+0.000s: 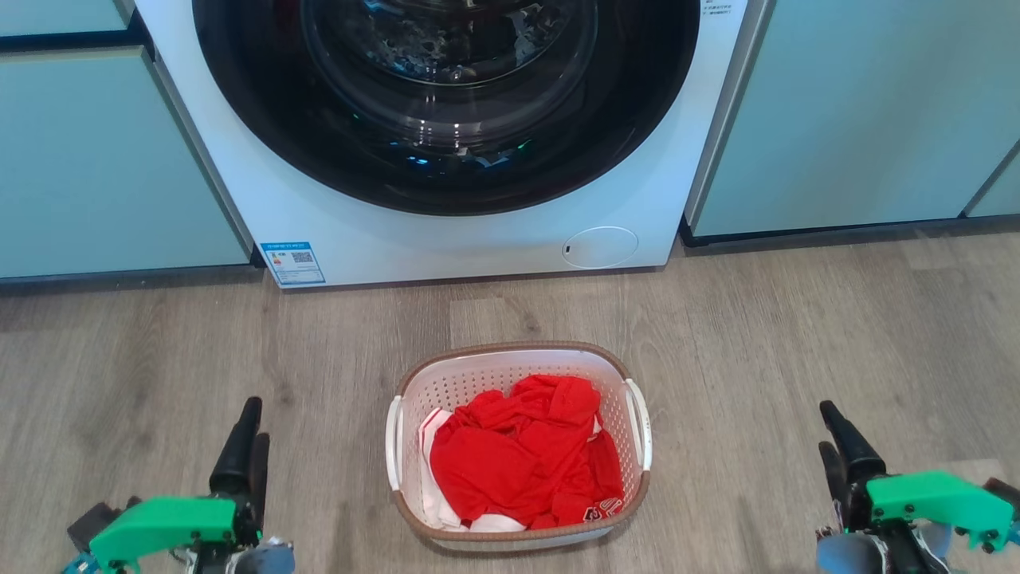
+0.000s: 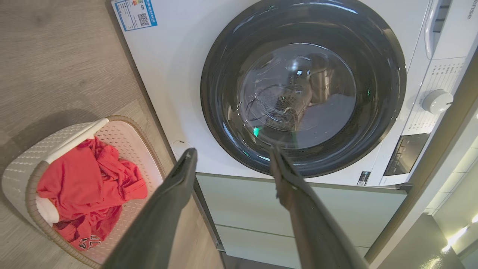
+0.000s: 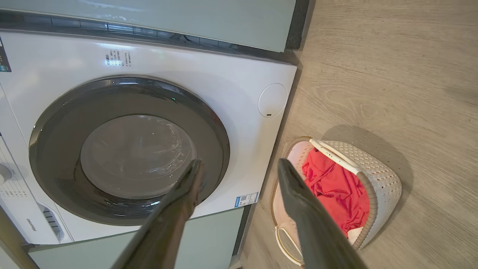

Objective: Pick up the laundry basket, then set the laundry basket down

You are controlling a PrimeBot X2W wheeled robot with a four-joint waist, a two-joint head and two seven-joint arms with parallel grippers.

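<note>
The laundry basket [image 1: 478, 383] stands on the wooden floor just in front of the washing machine, white with perforated walls, a brown rim and white side handles. A crumpled red garment [image 1: 526, 454] lies inside it. My left gripper [image 1: 255, 418] hovers well to the basket's left, and my right gripper [image 1: 826, 426] well to its right. Neither touches the basket. In the left wrist view the left gripper [image 2: 232, 151] is open and empty, with the basket [image 2: 22, 172] off to the side. The right gripper [image 3: 239, 162] is likewise open, beside the basket [image 3: 384, 179].
A white front-loading washing machine [image 1: 446, 239] with its dark round door shut stands straight ahead. Pale green cabinets flank it on the left [image 1: 96, 159] and right [image 1: 861, 119]. Wooden floor [image 1: 797, 335] spreads around the basket.
</note>
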